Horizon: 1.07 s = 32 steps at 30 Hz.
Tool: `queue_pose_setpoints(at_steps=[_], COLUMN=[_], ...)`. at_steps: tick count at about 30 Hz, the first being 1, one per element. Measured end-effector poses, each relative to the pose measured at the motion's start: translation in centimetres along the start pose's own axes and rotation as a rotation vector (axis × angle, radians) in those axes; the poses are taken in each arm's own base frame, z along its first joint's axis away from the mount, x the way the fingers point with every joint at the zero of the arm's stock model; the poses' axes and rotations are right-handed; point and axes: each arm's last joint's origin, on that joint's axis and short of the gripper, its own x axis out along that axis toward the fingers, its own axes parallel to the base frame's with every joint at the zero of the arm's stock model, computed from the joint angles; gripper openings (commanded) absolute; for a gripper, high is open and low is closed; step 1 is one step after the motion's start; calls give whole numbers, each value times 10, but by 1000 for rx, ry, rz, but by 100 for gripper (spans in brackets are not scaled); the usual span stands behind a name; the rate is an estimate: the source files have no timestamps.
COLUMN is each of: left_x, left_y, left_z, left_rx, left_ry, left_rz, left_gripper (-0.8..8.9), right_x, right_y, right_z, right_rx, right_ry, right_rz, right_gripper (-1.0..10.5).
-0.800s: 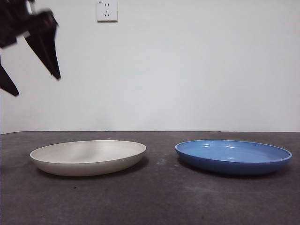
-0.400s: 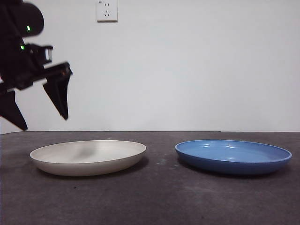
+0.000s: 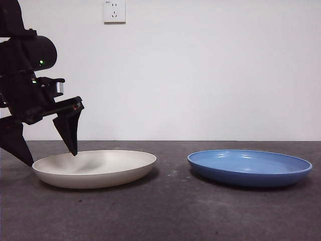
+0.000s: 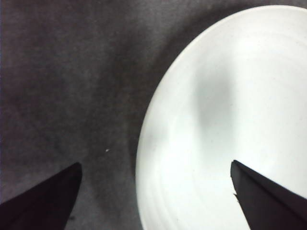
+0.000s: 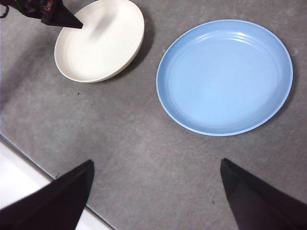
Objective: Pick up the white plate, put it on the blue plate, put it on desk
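Observation:
The white plate (image 3: 95,168) lies on the desk (image 3: 170,211) at the left, and the blue plate (image 3: 249,167) lies at the right, a gap between them. My left gripper (image 3: 52,158) is open and low at the white plate's left rim. In the left wrist view one jaw is over the white plate (image 4: 220,120) and the other over the desk (image 4: 57,72), with the gripper (image 4: 156,163) straddling the rim. My right gripper (image 5: 156,161) is open, empty and high, looking down on the white plate (image 5: 98,40) and the blue plate (image 5: 224,76).
A wall socket (image 3: 114,11) is on the white wall behind the desk. The desk's edge (image 5: 33,160) runs near the right gripper, with a pale surface beyond it. The left arm's black jaw (image 5: 57,14) shows over the white plate.
My left gripper has come down from the upper left to the white plate's left rim, jaws still open. Both plates have stayed in place.

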Motion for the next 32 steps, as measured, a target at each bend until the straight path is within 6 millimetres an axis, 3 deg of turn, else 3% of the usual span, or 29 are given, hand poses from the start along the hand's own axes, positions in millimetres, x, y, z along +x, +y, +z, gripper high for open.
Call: queue_pose_setpoints(at_steps=[8, 17, 27, 32], left_x=[10, 10, 6, -21], left_y=[1, 1, 0, -6], left_z=[-1, -1, 1, 3], left_rx=[3, -1, -5, -8], left_ry=[23, 23, 19, -56], left_rz=[57, 71, 63, 56], left_gripper=[360, 15, 9, 9], right_x=[0, 0, 0, 0], right_y=[0, 0, 0, 0], right_z=[0, 0, 0, 0], right_rx=[0, 0, 0, 0], right_ry=[0, 0, 1, 1], right_rz=[0, -2, -8, -8], right_gripper=[423, 423, 423, 423])
